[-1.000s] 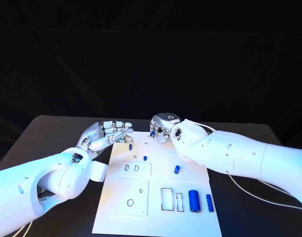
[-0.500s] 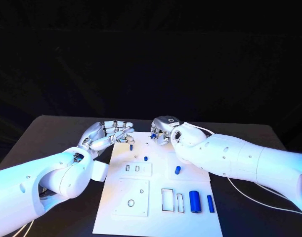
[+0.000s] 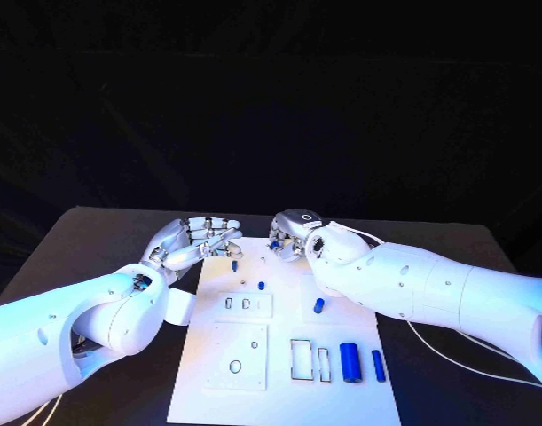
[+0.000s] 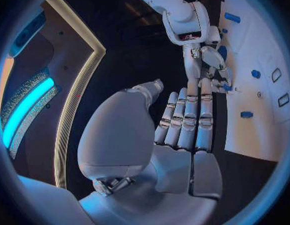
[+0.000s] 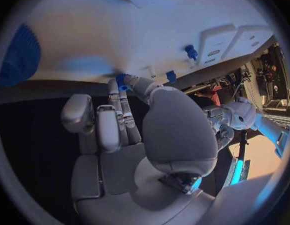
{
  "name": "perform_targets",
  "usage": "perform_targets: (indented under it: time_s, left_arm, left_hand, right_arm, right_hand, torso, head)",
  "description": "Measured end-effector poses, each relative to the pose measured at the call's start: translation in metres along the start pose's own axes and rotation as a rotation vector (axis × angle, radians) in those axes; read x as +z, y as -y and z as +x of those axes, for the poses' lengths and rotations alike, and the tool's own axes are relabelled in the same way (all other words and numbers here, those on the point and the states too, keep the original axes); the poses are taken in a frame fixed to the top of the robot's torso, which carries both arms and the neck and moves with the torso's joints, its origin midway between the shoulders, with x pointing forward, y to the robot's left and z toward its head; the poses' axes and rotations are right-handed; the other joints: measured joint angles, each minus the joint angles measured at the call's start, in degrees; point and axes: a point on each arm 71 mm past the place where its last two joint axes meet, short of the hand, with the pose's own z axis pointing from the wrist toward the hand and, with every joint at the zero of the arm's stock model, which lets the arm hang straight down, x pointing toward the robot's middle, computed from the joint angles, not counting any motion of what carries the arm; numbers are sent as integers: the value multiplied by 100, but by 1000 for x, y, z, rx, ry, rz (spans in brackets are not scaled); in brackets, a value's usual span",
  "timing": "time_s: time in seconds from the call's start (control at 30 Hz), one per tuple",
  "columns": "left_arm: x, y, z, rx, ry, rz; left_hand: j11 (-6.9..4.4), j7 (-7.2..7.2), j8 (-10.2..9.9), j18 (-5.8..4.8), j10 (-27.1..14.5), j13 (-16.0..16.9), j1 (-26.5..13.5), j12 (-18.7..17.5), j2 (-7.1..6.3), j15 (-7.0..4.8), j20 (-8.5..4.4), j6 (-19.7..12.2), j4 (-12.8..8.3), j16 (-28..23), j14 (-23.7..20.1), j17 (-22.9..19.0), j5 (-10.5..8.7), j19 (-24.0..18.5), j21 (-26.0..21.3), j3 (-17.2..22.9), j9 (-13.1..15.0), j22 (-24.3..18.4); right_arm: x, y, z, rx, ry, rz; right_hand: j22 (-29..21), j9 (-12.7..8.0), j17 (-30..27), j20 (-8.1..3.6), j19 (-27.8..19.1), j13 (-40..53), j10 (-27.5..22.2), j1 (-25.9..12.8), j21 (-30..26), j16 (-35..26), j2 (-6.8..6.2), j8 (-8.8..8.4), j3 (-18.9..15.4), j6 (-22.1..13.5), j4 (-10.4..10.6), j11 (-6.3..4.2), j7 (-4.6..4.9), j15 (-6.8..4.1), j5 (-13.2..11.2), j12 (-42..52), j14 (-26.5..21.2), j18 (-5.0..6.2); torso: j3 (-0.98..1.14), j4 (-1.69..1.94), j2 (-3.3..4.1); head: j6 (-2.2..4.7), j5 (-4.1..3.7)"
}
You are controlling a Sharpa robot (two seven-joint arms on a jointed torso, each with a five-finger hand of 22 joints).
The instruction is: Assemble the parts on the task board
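Note:
The white task board (image 3: 281, 377) lies in the middle of the table. My right hand (image 3: 294, 232) hovers curled over its far edge and pinches a small blue part (image 5: 122, 81) between thumb and fingertip. That part also shows at the right hand's fingertips (image 4: 227, 87) in the left wrist view. My left hand (image 3: 194, 241) is beside the board's far left corner, fingers stretched out and holding nothing. A small blue peg (image 3: 235, 264) stands just below the left fingertips. Two more small blue parts (image 3: 261, 285) (image 3: 318, 305) sit mid-board. A thick blue cylinder (image 3: 349, 361) and a slimmer one (image 3: 377, 365) lie near the front right.
Raised white blocks with slots (image 3: 244, 303) and a plate with holes (image 3: 236, 353) are on the board's left half. A rectangular recess (image 3: 300, 358) lies beside the cylinders. A white cable (image 3: 456, 351) runs over the black table to the right of the board.
My right forearm has shifted slightly while its hand stays at the board's far edge with the blue part. The left hand has barely moved.

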Motion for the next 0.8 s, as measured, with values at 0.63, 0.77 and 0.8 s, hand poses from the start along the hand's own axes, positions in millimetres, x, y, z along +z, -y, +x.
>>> perform_targets:
  time_s: [0.63,0.77,0.8]
  left_arm:
    - [0,-1,-4,3,7,-5]
    - [0,-1,-5,4,7,-6]
    - [0,-1,-5,4,7,-6]
  left_hand:
    - [0,0,0,0,0,0,0,0,0,0,0,0,15,0,0,8,0,0,0,-15,0,0]
    - [0,0,0,-1,0,0,0,0,0,0,0,0,15,0,0,8,0,0,0,-15,0,0]
    - [0,0,0,0,0,0,0,0,0,0,0,0,15,0,0,8,0,0,0,-15,0,0]
  right_arm:
    - [-5,1,-4,17,38,-2]
    - [-6,-2,-5,20,42,-9]
    - [-5,-3,-5,20,42,-9]
  right_hand:
    - [-26,38,0,0,0,-3,-9,0,0,0,-1,7,-1,-28,0,9,6,0,-15,-9,0,0]
    - [-26,39,0,0,0,-4,-10,-8,0,23,-10,12,2,-38,-4,10,1,0,-16,-9,0,0]
    - [-26,39,0,0,0,-4,-10,-8,0,23,-10,12,9,-39,-11,10,2,0,-16,-9,0,0]
  torso:
    - [-3,-8,-1]
    - [-5,-3,-1]
    - [-5,0,2]
  head:
    - [34,8]
    - [43,-6]
    - [44,-12]
